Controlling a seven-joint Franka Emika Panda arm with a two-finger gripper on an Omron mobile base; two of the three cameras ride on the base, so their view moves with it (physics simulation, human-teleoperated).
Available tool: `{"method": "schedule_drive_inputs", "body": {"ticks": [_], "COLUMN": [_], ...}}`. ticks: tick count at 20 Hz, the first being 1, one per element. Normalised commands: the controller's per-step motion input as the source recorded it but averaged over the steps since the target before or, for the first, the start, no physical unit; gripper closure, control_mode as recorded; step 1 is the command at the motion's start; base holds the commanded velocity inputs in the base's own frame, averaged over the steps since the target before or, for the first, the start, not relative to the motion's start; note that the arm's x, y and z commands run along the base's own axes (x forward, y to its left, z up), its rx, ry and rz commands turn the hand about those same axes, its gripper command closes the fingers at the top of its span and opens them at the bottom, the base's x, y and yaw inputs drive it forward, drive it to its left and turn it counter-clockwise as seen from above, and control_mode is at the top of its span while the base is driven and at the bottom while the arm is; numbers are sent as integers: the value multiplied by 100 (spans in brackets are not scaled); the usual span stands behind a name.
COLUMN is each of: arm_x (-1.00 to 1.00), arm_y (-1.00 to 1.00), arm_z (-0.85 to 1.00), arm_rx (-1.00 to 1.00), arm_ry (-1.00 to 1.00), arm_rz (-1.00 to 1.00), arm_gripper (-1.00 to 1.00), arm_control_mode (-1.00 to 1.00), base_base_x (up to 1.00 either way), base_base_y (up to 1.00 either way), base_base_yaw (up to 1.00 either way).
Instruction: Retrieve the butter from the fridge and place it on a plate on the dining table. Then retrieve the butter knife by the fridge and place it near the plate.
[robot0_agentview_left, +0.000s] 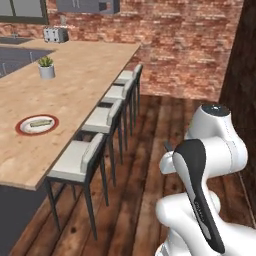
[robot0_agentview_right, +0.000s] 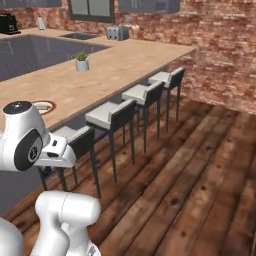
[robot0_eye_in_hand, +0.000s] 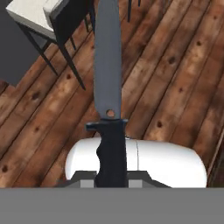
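At this moment I judged the first half of the job as finished: the butter (robot0_agentview_left: 40, 122) lay as a small pale stick on the white centre of the plate (robot0_agentview_left: 22, 128), and the plate stood on the dining table (robot0_agentview_left: 75, 75), near the edge where the stools (robot0_agentview_left: 82, 157) are lined up. In the right base view I could see only a part of the same plate (robot0_agentview_right: 48, 105) behind the arm, again with the pale stick on it. The second half was under way. In the hand view the butter knife (robot0_eye_in_hand: 108, 78) stood straight up from the bottom of the picture, its black handle low between the fingers and its dark pointed blade going away from the hand, above the wooden floor (robot0_eye_in_hand: 175, 78). The gripper (robot0_eye_in_hand: 111, 181) was closed on the handle; the fingertips themselves were mostly covered by it, so I could not say exactly how deep the handle sat. The knife was in the air over the floor, well apart from the table, with one stool (robot0_eye_in_hand: 48, 15) in the upper left corner of that view. What was left, as I understood it, was to bring the hand over the table top, to lower the knife beside the plate and not on it, and then to let it go. The small potted plant (robot0_agentview_left: 46, 67) stood farther along the table, away from the plate, so I expected no trouble from it.
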Motion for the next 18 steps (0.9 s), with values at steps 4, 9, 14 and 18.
{"method": "schedule_drive_inputs", "body": {"ticks": [4,9,14,18], "arm_x": [0,0,0,0], "arm_y": [0,0,0,0], "arm_z": [0,0,0,0], "arm_rx": [0,0,0,0], "arm_ry": [0,0,0,0], "arm_rz": [0,0,0,0], "arm_gripper": [100,100,100,100], "arm_control_mode": [100,100,100,100], "base_base_x": [65,32,42,43], "base_base_y": [-84,-82,-91,-93], "base_base_yaw": [55,52,56,56]}}
